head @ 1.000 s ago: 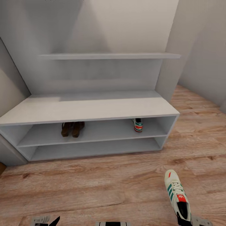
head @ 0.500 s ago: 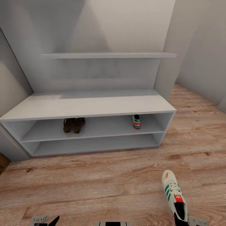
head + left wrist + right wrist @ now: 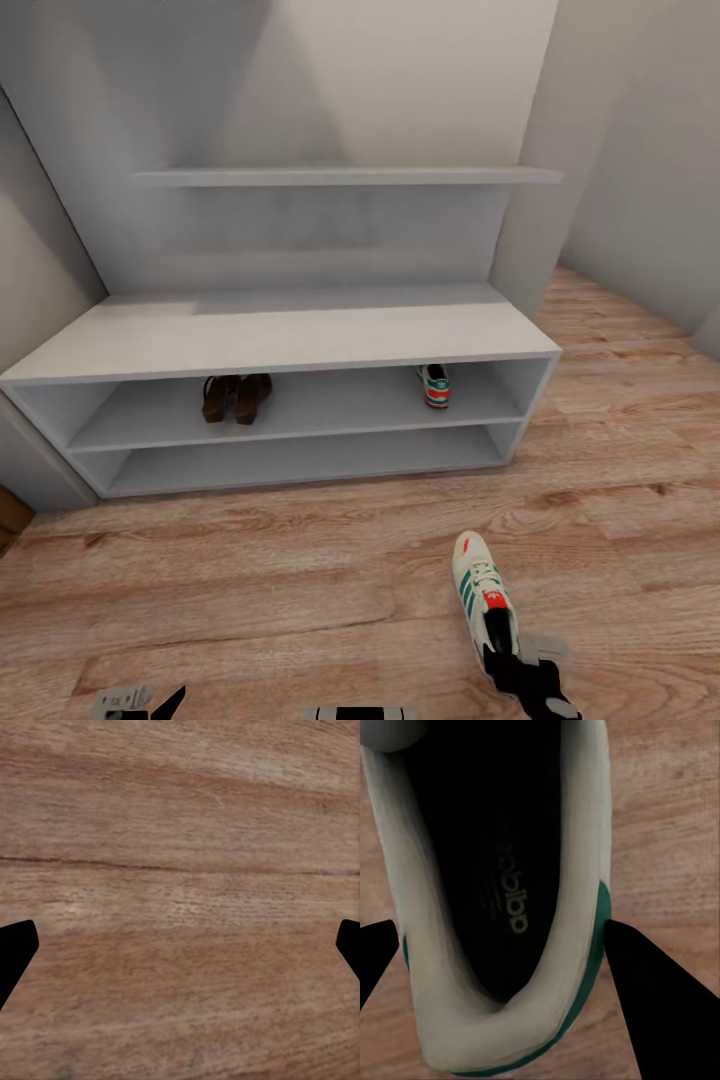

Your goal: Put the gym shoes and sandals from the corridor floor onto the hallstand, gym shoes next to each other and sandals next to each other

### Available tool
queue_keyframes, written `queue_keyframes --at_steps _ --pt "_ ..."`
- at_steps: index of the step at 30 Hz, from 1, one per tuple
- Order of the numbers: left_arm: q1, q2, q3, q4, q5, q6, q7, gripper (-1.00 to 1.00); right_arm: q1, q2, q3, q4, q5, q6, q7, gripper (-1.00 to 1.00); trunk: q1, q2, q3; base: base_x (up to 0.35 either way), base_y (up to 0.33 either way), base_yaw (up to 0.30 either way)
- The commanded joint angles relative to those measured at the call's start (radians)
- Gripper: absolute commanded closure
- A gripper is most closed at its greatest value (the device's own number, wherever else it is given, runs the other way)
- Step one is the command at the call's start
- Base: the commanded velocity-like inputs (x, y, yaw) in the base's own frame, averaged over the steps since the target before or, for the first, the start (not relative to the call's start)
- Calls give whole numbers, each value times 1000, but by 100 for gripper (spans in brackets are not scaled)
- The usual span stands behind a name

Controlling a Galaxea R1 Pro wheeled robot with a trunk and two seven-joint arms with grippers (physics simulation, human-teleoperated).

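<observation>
The right hand (image 3: 520,668) holds the shoe (image 3: 484,600) by its heel collar, above the floor (image 3: 300,600) before the rack (image 3: 290,345). It looks light, its collar soft, so the grip may slip. The left hand (image 3: 180,945) is wide.

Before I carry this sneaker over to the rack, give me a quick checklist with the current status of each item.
1. Right pincer around the gym shoe heel: ok, fingers straddle the heel in the right wrist view.
2. Grip firmly closed: cannot tell.
3. Spot free beside the shelved gym shoe: ok, upper shelf slot of the hallstand is open on both sides of it.
4. Sandals paired on the shelf: ok.
5. Left pincer free: ok, open over bare floor.
</observation>
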Motion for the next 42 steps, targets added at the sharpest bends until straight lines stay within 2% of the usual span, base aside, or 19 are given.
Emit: queue_keyframes --at_steps 1,2,4,5,9,13,23,27,30,37,42 --pt "-1 0 3 2 4 0 -7 -100 -1 13 -3 -36 12 33 0 100 0 0 -1 0 0 0" --pt "-1 1 3 2 4 0 -7 -100 -2 37 8 -107 15 100 -1 100 0 0 -1 0 0 0" --pt "-1 1 3 3 4 0 -8 -100 -2 58 21 -178 17 159 -2 100 0 0 -1 0 0 0" --pt "-1 1 3 3 4 0 -8 -100 -2 77 38 -248 17 211 -3 100 0 0 -1 0 0 0" --pt "-1 1 3 3 4 1 -8 -100 -3 109 87 -393 18 310 -3 100 0 0 -1 0 0 0" --pt "-1 1 3 4 5 1 -8 -100 -3 122 135 -490 18 404 -4 100 0 0 -1 0 0 0" --pt "-1 1 1 4 2 -1 -22 -100 -7 128 160 -547 16 454 -3 100 0 0 -1 0 0 0" --pt "0 2 1 4 -1 -1 -56 -100 -54 138 193 -542 16 484 -9 100 0 0 -1 0 0 0" --pt "0 2 1 4 -4 -2 -71 -100 -97 142 202 -529 16 525 -26 100 0 0 -1 0 0 0" --pt "0 0 0 4 -6 -2 -80 -100 -187 143 208 -471 14 577 -77 100 0 0 -1 0 0 0" --pt "0 0 -1 4 -8 -2 -81 -100 -219 143 209 -451 14 584 -107 100 0 0 -1 0 0 0"
